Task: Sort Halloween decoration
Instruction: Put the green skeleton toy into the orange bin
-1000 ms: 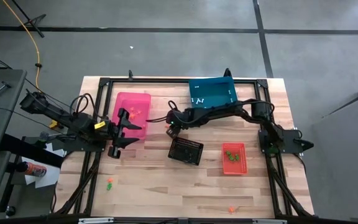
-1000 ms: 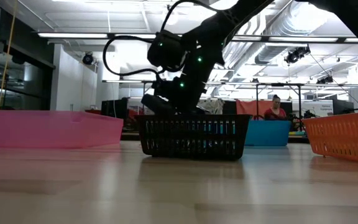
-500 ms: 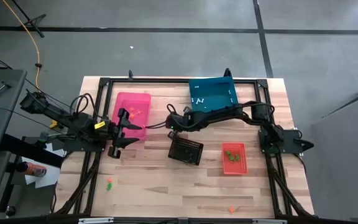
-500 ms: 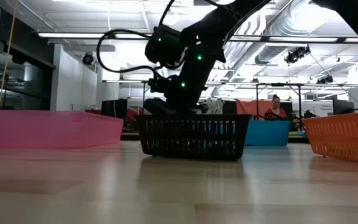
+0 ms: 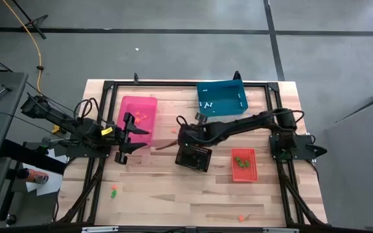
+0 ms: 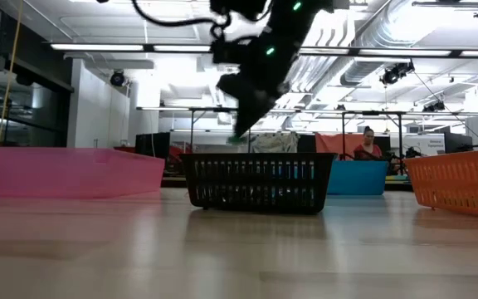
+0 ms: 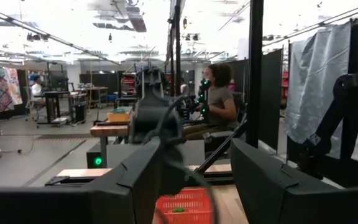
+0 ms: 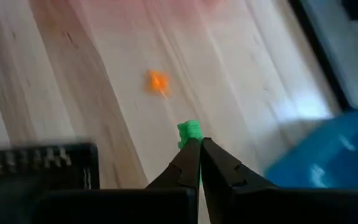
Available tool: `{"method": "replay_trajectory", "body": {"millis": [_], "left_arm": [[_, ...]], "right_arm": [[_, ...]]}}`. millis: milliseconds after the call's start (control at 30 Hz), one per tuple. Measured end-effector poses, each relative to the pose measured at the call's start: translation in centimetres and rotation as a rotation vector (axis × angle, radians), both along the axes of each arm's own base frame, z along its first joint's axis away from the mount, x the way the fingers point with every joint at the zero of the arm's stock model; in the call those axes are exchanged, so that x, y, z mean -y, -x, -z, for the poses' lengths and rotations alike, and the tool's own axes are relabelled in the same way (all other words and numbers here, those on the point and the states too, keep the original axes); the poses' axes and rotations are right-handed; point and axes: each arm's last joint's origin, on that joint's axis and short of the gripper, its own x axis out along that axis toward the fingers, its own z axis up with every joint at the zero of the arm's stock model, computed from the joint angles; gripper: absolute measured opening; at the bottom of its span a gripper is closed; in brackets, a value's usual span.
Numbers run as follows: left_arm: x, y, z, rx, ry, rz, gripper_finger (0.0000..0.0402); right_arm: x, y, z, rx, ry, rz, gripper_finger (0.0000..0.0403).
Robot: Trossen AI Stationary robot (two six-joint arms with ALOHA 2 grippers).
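Note:
In the right wrist view my right gripper (image 8: 199, 148) is shut on a tiny green trinket (image 8: 189, 132). Seen from above, my right gripper (image 5: 180, 137) hangs at the far left corner of the black bin (image 5: 193, 156). In the low view it hangs above that bin's rim (image 6: 256, 156). An orange trinket (image 8: 158, 81) lies on the wood beyond the fingertips. My left gripper (image 5: 138, 139) waits open beside the pink bin (image 5: 138, 115), with nothing between its fingers. My right gripper pinches the green trinket's upper end between its two fingertips. The fingers slant down from the table's right side. The trinket sticks out past the tips, lifted clear of the table.
A blue bin (image 5: 221, 97) stands at the far edge. A red bin (image 5: 243, 165) holding green pieces is to the right of the black one. Loose trinkets lie near the front edge (image 5: 114, 191) (image 5: 241, 217). A person sits in the room beyond the table (image 7: 219, 102).
My right gripper has risen from behind the black bin to well above its rim, rolling its wrist as it went. It has moved only a little across the table.

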Motion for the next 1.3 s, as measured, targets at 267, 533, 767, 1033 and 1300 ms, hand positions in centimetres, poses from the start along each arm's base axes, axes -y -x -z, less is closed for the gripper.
{"method": "replay_trajectory", "body": {"millis": [267,533,767,1033,1300], "left_arm": [[-0.1,-0.3,0.3,-0.026,-0.012,-0.052,0.0172],[-0.5,-2.3,1.3,-0.060,-0.046,-0.150,0.0172],[-1.1,-6.0,4.7,-0.103,-0.070,-0.197,0.0172],[-2.1,-8.6,7.3,-0.124,-0.067,-0.194,0.0172],[-2.6,-8.8,7.5,-0.124,-0.031,-0.206,0.0172]], "right_arm": [[-3.1,7.1,-0.1,0.077,0.008,0.055,0.0001],[-3.8,14.8,-0.8,0.483,-0.064,-0.002,0.0000],[-3.1,17.8,-2.3,0.873,-0.004,-0.202,0.0000],[-2.6,18.4,-1.6,0.966,-0.013,-0.353,0.0000],[-2.7,18.4,-1.6,0.970,-0.025,-0.372,0.0000]]}}
